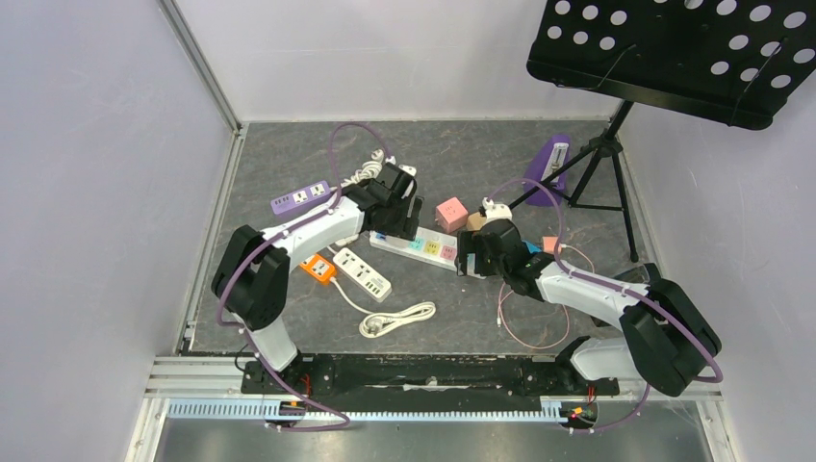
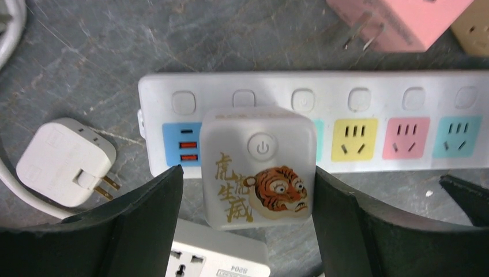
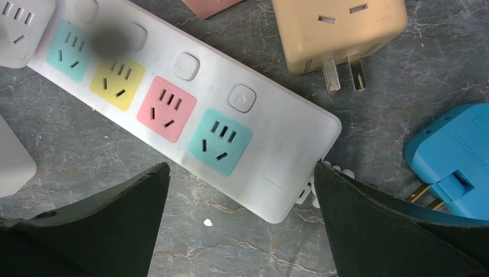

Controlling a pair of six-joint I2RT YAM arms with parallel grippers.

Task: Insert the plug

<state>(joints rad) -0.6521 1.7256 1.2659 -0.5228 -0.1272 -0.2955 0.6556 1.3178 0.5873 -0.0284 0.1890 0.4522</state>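
The grey stone-patterned surface (image 1: 462,164) carries everything, with a black perforated music stand (image 1: 674,48) at its far right corner, well beyond the right pincer.

A long white power strip (image 2: 380,86) with coloured sockets lies across the middle, running under both pincers. The left pincer (image 2: 249,179) hangs over one end of it with its jaws released and spread wide. Between them is the task's thing, the white tiger plug (image 2: 259,167). It sits on the strip, covering the socket next to the blue USB panel. There is a clear gap on the left-finger side. On the other side the plug's edge comes right up to the finger, and I cannot tell if they touch. Nor can I see whether its prongs are fully home.

The right pincer (image 3: 241,170) is over the strip's other end, also released, jaws wide and gripping nothing. The teal socket and the strip's blank end lie in the gap between them.

A tan cube adapter (image 3: 337,32) lies on its side beyond that pincer, prongs pointing back toward it. A blue adapter (image 3: 455,153) rests just outside its right finger. A pink cube adapter (image 2: 403,20) lies past the strip, beyond the left pincer and to its right. A small white plug (image 2: 63,161) on a cable sits outside the left finger.
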